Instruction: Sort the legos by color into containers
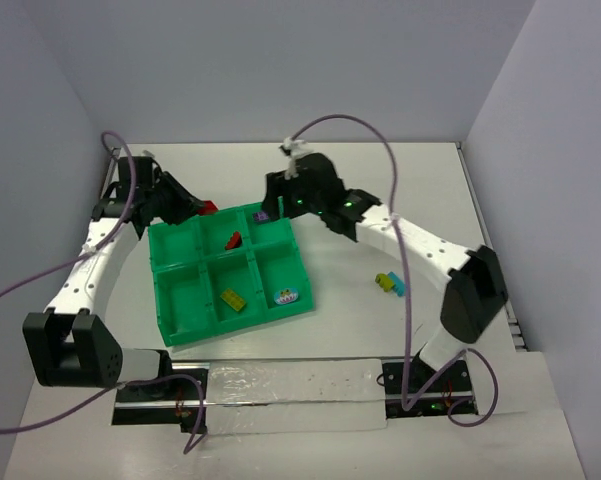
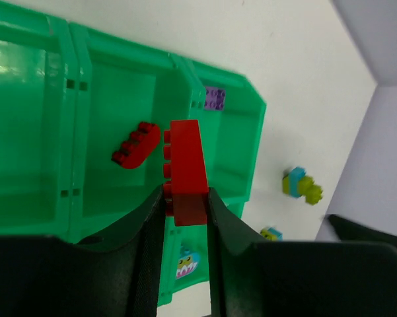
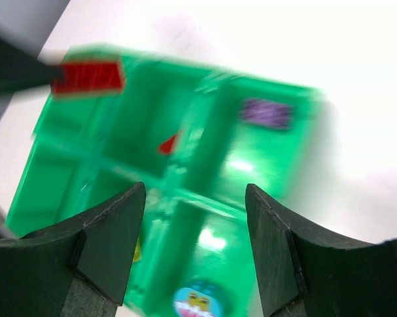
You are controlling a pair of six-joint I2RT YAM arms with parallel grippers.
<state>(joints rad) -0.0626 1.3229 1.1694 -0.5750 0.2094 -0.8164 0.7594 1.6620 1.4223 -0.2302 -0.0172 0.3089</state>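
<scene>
The green tray (image 1: pixel 180 290) has six compartments. My left gripper (image 1: pixel 198 208) is shut on a red brick (image 1: pixel 209 208) high above the tray's back edge; in the left wrist view the brick (image 2: pixel 187 168) sticks out between the fingers (image 2: pixel 185 198). A second red brick (image 1: pixel 233 240) lies in the back middle compartment. A purple brick (image 1: pixel 261 216) lies in the back right one. My right gripper (image 1: pixel 273 200) hovers over that corner, open and empty (image 3: pixel 193 198). A yellow brick (image 1: pixel 232 299) lies in the front middle compartment. A light blue piece (image 1: pixel 287 295) lies in the front right one.
Yellow-green and light blue bricks (image 1: pixel 388 284) lie on the white table right of the tray, also in the left wrist view (image 2: pixel 301 185). White walls close in the back and both sides. The right wrist view is blurred; it shows the tray (image 3: pixel 59 165) below.
</scene>
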